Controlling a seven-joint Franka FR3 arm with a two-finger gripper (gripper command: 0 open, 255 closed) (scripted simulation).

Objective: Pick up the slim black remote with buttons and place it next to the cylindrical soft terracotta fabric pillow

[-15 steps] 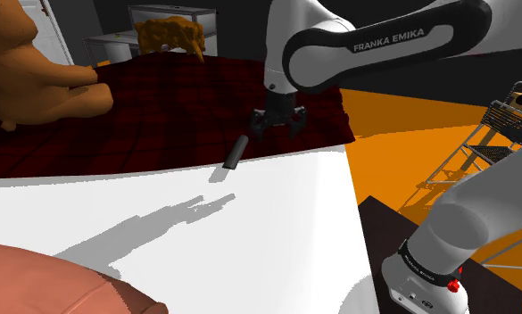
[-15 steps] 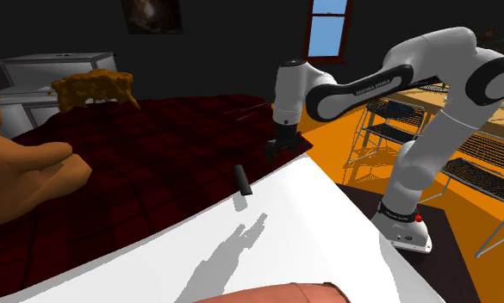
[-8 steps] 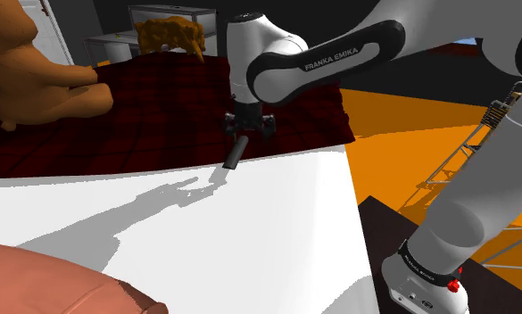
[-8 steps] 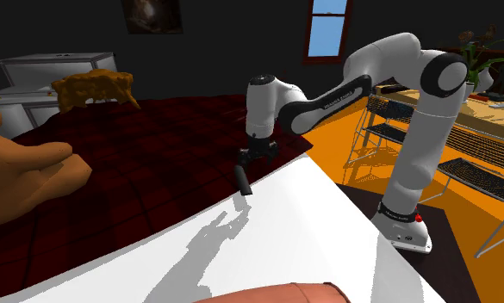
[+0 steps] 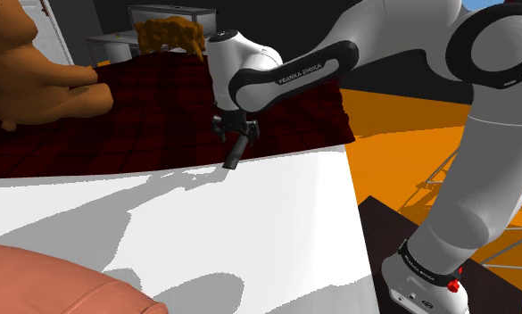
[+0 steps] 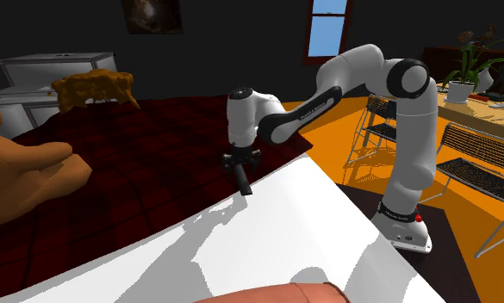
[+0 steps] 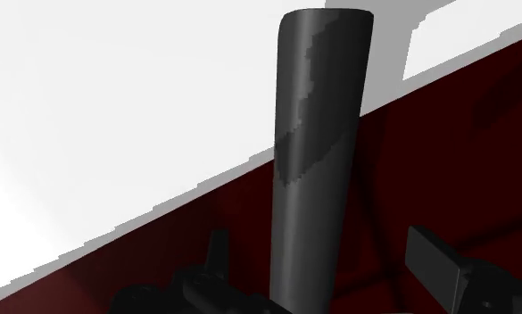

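The slim black remote [image 5: 235, 155] lies where the dark red blanket [image 5: 152, 107] meets the white sheet [image 5: 250, 232], one end on each. My gripper [image 5: 236, 134] hovers just above its blanket end, also seen from the other side as gripper [image 6: 239, 160] over remote [image 6: 243, 182]. In the wrist view the remote [image 7: 314, 152] runs lengthwise between the open fingers [image 7: 435, 264], which stand apart from it on both sides. The terracotta pillow [image 5: 58, 284] sits at the near corner of the bed, far from the remote.
A large orange teddy bear [image 5: 31, 67] sits on the blanket at the shoulder view's upper left. An orange cushion [image 6: 93, 89] lies at the back by white cabinets [image 6: 47, 71]. Metal chairs [image 6: 465, 168] and an orange floor [image 5: 401, 134] lie beyond the bed's edge.
The arm has swung toward the shoulder view's left and come down. The gripper went from beside the remote to directly over it, fingers straddling it. The remote has not moved.
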